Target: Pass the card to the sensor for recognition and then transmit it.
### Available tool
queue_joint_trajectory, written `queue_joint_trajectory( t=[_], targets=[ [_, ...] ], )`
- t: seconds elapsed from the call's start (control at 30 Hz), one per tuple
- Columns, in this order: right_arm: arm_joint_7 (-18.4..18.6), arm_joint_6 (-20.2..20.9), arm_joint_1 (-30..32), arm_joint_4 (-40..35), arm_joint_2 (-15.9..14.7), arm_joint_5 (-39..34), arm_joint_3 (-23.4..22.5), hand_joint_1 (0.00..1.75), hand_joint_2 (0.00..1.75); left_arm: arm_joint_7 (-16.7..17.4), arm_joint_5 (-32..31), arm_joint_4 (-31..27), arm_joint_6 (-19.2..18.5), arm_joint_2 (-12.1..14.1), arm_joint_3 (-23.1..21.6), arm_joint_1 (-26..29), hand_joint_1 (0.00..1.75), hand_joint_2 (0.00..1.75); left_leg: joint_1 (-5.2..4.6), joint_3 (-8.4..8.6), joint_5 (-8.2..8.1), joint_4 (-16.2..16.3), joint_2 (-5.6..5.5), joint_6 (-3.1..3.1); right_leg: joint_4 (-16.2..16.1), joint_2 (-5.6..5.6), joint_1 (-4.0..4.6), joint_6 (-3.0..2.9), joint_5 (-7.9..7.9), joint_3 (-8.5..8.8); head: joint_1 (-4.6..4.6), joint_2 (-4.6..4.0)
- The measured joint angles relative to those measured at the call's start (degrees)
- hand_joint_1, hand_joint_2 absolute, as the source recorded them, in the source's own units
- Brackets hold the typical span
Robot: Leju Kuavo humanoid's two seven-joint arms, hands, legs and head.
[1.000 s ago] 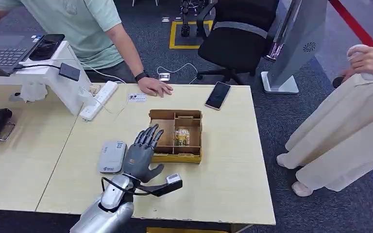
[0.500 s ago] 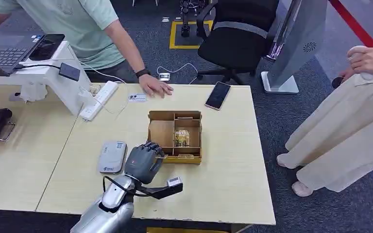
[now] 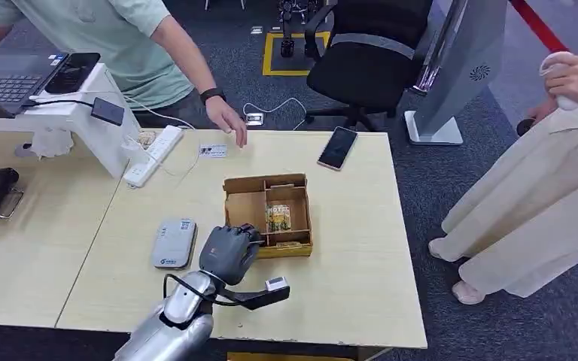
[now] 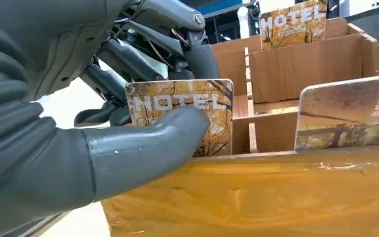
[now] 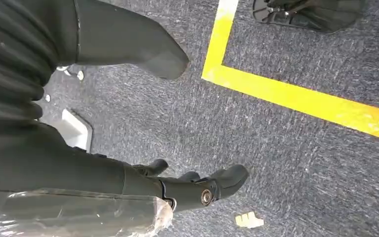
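left robot hand (image 4: pixel 79 148) pinches a yellow-brown "hotel" card (image 4: pixel 180 118) between thumb and fingers at the near-left corner of the brown partitioned cardboard box (image 3: pixel 244 207) on the light wooden counter (image 3: pixel 346 248). right robot hand (image 5: pixel 128 177) hangs over grey carpet, fingers loosely spread, holding nothing.

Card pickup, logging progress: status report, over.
Left robot hand pinching a HOTEL card at the cardboard box. Right robot hand hanging over floor, holding nothing. Card sensor path unobstructed.
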Motion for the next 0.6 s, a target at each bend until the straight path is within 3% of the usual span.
queue_joint_trajectory(
  t=[0.4,0.6],
  targets=[
    [0.8,-0.3,0.1,0.0,0.0,0.2,0.2,0.0,1.75,-0.2,-0.5,0.0,5.9,0.0,0.0,-0.6,1.75,1.75,0.0,0.0,0.0,0.0,0.0,0.0,0.0,0.0,0.0,0.0,0.0,-0.01,0.0,0.0],
    [1.1,-0.3,0.2,0.0,0.0,0.2,0.2,0.0,1.75,-0.2,-0.5,0.0,6.1,0.0,0.0,-1.2,1.75,1.75,0.0,0.0,0.0,0.0,0.0,0.0,0.0,0.0,0.0,0.0,0.0,-0.01,0.0,0.0]
  ],
)
